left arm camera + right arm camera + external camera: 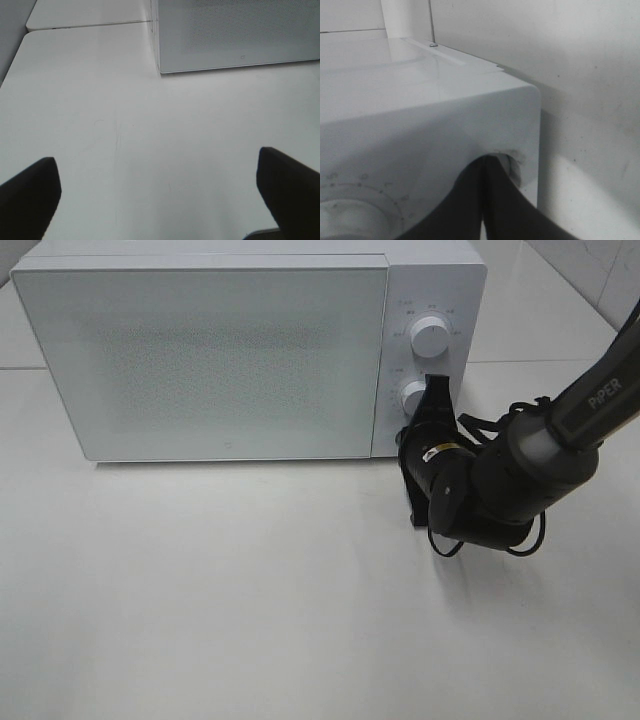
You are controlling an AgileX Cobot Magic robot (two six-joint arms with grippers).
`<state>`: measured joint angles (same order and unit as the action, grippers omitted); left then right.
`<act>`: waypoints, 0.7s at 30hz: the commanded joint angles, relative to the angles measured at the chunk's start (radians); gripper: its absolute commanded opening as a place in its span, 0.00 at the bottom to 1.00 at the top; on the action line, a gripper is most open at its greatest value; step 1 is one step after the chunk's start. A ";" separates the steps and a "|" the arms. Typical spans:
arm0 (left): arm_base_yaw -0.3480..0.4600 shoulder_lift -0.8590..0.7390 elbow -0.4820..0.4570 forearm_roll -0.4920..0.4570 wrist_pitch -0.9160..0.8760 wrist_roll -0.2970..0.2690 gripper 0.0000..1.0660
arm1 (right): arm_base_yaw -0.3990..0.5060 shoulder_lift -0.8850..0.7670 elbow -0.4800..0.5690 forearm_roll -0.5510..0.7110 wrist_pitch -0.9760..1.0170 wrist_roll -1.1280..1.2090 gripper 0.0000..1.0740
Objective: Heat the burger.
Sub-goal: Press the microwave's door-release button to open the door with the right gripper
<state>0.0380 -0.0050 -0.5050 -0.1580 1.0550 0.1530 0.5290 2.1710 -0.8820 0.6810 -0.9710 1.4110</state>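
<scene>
The burger is out of view. A white microwave (200, 350) stands at the back of the table with its door closed. My right gripper (436, 382) is shut, its tips pressed together against the round button below the lower knob (411, 397). The upper knob (430, 335) is free. In the right wrist view the closed fingers (470, 210) meet at the gripper (484, 167) in front of the microwave's front corner (520, 115). My left gripper (160, 200) is open over bare table, nothing between its fingers (30, 195).
The white table (250, 600) spreads in front of the microwave. The microwave's lower front corner (235, 35) shows in the left wrist view. A table seam (90, 22) runs beside it. The right arm (540, 450) reaches in from the right edge.
</scene>
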 commanded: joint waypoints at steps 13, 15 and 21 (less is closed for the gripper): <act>0.000 -0.018 0.002 0.001 -0.013 -0.005 0.94 | -0.025 0.006 -0.160 -0.017 -0.298 -0.091 0.00; 0.000 -0.018 0.002 0.001 -0.013 -0.005 0.94 | -0.024 0.006 -0.160 -0.017 -0.297 -0.103 0.00; 0.000 -0.018 0.002 0.001 -0.013 -0.005 0.94 | -0.023 0.006 -0.159 0.011 -0.260 -0.107 0.00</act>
<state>0.0380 -0.0050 -0.5050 -0.1580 1.0550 0.1530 0.5500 2.1910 -0.9380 0.7730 -0.9410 1.3150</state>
